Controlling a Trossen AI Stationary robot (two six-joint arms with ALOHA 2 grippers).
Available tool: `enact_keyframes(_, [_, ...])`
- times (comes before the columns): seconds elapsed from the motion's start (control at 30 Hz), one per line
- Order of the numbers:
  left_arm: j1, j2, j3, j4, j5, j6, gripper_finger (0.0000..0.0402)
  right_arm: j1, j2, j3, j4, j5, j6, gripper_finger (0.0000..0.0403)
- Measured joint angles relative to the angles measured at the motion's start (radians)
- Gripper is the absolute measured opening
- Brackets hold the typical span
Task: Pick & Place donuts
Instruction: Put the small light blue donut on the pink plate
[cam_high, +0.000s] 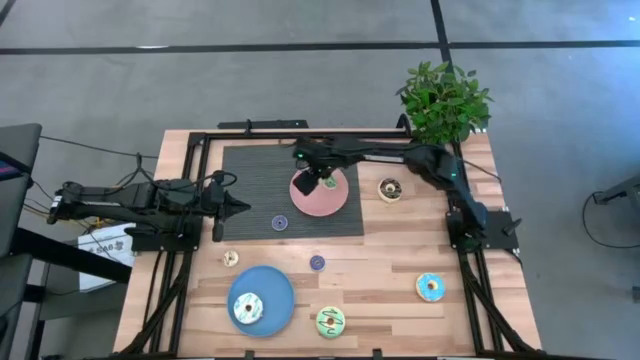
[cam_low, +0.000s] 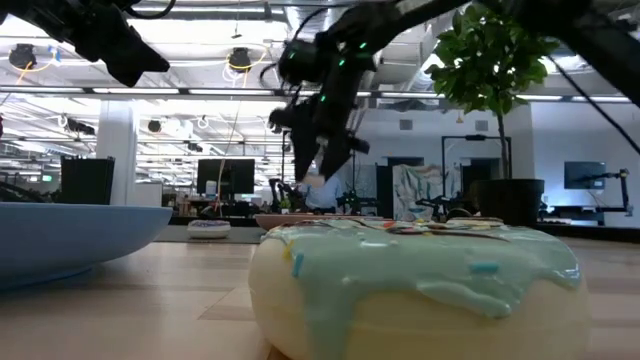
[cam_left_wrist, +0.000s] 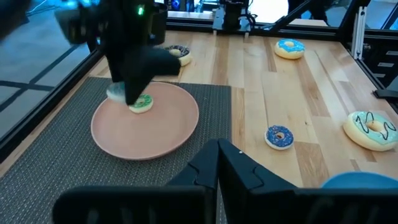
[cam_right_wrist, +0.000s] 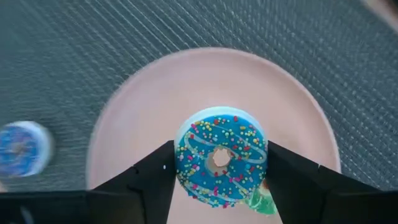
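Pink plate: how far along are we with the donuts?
Done: a green donut lies on the pink plate, and a white donut lies on the blue plate. In hand: the right gripper holds a teal sprinkled donut above the pink plate. Left: six donuts on the mat and table, such as the light blue donut. The left gripper waits shut at the mat's edge.

Two black jointed arms, black wedge-shaped fingers (cam_right_wrist: 152, 180).

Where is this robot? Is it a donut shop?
Probably not: it looks like a robot lab inside a big office. The donuts are toys on a wooden table, with computer screens and ceiling lights behind.
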Motion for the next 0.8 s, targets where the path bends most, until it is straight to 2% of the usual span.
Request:
enact_keyframes(0.13, [0.0, 0.0, 0.0, -0.011, 0.0, 0.0, 0.0, -0.023, 0.077, 0.076, -0.044, -0.003, -0.001, 0.0221])
enact_keyframes(0.3, [0.0, 0.0, 0.0, -0.015, 0.0, 0.002, 0.0, -0.05, 0.106, 0.083, -0.05, 0.001, -0.001, 0.0221])
enact_keyframes(0.8, [0.0, 0.0, 0.0, -0.015, -0.047, 0.046, 0.0, -0.061, 0.104, 0.082, -0.066, 0.024, -0.025, 0.0221])
